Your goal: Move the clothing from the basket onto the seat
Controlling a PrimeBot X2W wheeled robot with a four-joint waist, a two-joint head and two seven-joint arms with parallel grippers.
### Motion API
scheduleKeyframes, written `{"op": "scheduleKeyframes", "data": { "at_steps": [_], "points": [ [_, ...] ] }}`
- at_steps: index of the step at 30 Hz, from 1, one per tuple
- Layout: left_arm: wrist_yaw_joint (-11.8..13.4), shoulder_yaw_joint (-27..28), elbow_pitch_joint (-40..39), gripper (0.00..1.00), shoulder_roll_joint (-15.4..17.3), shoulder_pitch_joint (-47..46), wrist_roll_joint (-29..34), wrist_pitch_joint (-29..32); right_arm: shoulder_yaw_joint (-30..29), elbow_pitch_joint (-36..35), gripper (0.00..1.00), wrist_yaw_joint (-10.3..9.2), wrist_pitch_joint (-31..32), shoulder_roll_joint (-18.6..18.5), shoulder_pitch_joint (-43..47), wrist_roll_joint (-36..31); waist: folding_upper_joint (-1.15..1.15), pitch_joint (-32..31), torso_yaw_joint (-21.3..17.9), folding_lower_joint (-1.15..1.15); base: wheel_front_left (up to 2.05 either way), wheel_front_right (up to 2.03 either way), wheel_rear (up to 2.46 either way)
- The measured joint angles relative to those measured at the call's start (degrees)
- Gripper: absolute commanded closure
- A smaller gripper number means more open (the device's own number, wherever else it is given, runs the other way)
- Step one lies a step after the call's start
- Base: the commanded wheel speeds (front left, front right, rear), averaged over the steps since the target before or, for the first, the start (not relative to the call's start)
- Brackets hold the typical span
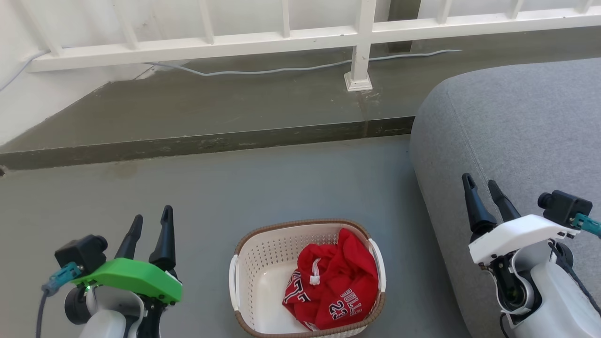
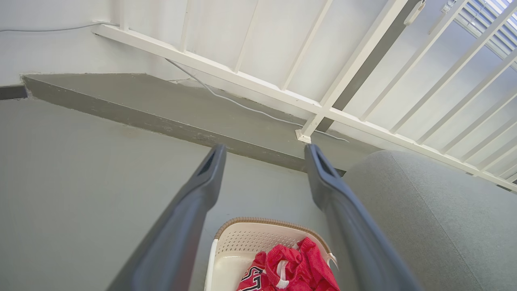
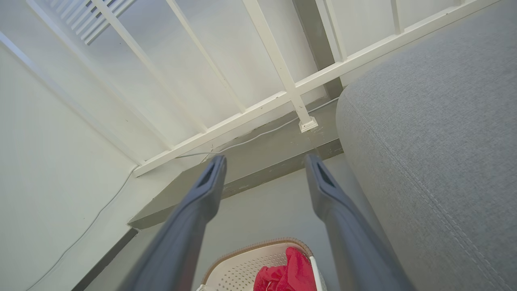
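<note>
The clothing (image 1: 335, 281), a crumpled red bundle with white "BULLS 23" lettering and a white drawstring, lies inside the basket (image 1: 277, 256), bunched against its right wall. The left part of the basket's floor is bare. The cream perforated basket with a brown rim stands on the grey floor (image 1: 281, 188), well short of the raised step (image 1: 211, 108) along the floor's far edge and just beside the seat (image 1: 516, 131), a large grey cushion on the floor's right side. The left pincer (image 1: 152, 212), on a green housing, hangs over the floor left of the basket, its two dark fingers spread apart and gripping nothing. The right pincer (image 1: 479, 179), on a white housing, hangs over the seat's near left edge, also spread wide and empty. A white railing (image 1: 235, 42) and a pale cable (image 1: 263, 72) run beyond the step.
</note>
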Motion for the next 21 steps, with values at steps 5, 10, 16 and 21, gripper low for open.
{"op": "scheduleKeyframes", "data": {
  "at_steps": [5,10,16,21],
  "points": [
    [0.55,-1.35,1.13,0.00,0.01,-0.08,3.05,-0.93,1.26,0.60,0.00,-0.51,-1.08,-0.27,-0.13,-3.46,0.00,0.07,-0.05,0.00,0.00,0.00,0.00],
    [1.15,-1.87,1.43,0.00,0.02,-0.78,6.55,-1.97,2.04,1.19,0.00,-1.00,-2.02,-0.43,-0.29,-6.92,0.00,0.14,-0.05,0.00,0.00,0.00,0.00],
    [1.63,-3.19,1.92,0.00,0.04,-1.33,11.17,-3.05,3.18,1.83,0.00,-1.52,-3.11,-0.51,-1.20,-10.85,0.00,0.21,0.00,0.00,0.00,0.00,0.00],
    [2.11,-3.82,2.50,0.00,0.09,-1.81,14.72,-4.09,3.89,2.19,0.00,-1.69,-4.08,-0.53,-1.23,-14.16,0.00,0.27,0.00,0.00,0.00,0.00,0.00]
  ]
}}
